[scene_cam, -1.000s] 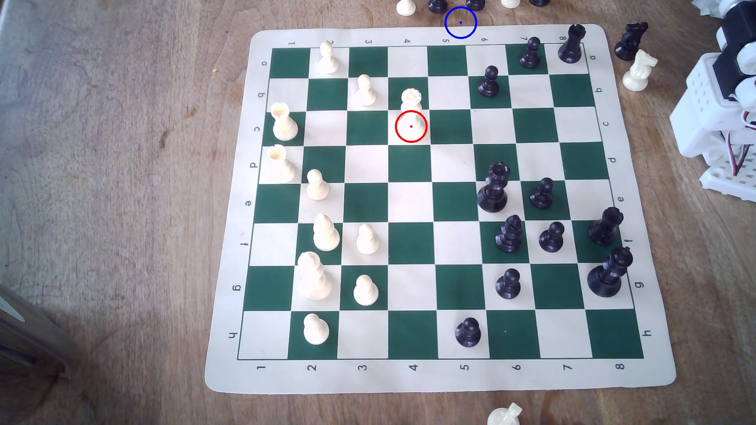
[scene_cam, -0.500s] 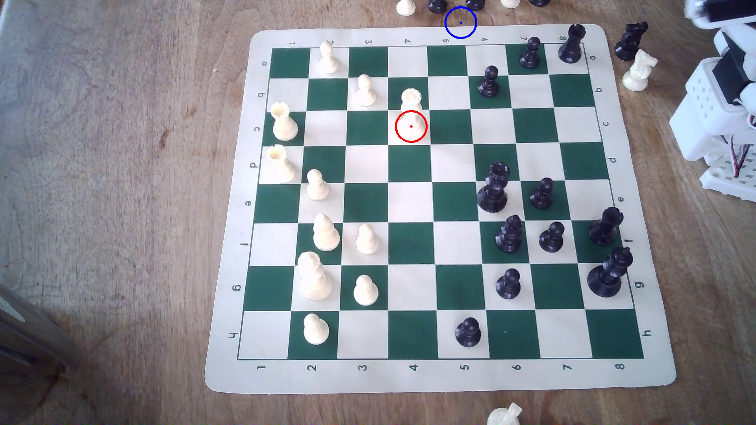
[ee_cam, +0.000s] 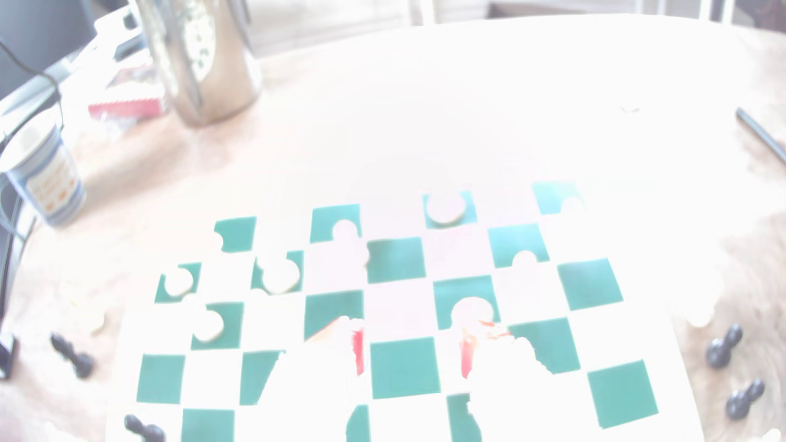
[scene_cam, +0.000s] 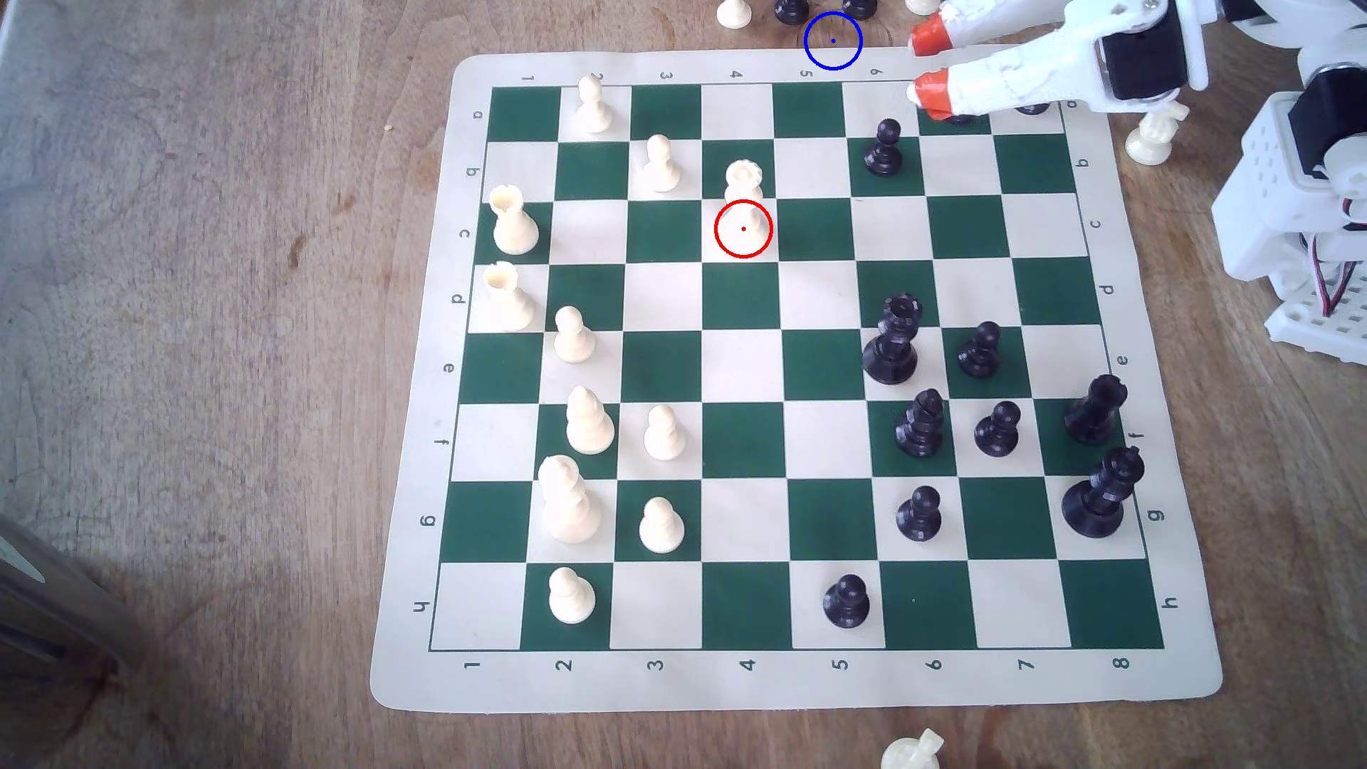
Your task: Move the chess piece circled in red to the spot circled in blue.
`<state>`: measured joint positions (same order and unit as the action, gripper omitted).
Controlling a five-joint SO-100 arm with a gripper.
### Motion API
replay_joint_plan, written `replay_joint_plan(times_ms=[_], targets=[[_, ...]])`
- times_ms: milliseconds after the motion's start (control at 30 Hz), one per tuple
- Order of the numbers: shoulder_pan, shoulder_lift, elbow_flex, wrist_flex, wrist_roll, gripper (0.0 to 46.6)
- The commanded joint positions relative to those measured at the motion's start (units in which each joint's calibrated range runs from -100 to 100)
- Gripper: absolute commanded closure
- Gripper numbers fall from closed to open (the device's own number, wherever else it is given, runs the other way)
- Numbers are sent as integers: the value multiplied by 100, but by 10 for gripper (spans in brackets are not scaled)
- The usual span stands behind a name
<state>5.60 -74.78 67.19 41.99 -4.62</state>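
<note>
Seen from above in the exterior view: orange-tipped fingers (scene_cam: 925, 68) spread apart and holding nothing, hovering over the far edge of the chess mat (scene_cam: 414, 665) toward the exterior view's right. Standing upright well apart from them, toward that view's left and nearer the camera, the tall cream chess piece (scene_cam: 744, 194), base inside the red ring, clear squares between. Just beside the fingers on bare table (scene_cam: 222, 370), the blue-ringed spot (scene_cam: 833, 41); reaching the piece probably means travelling diagonally inward across the mat.
</note>
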Motion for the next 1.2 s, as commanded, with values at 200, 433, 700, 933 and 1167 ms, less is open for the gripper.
replay_joint_plan(times_ms=[200, 433, 700, 933, 1167], targets=[[30, 4091, -4036, 1689, -83, 309], [265, 5059, -4290, 690, -190, 275], [421, 6162, -4435, -71, -210, 273], [625, 6578, -4426, -252, -186, 283], [601, 6722, -4371, -162, -171, 311]])
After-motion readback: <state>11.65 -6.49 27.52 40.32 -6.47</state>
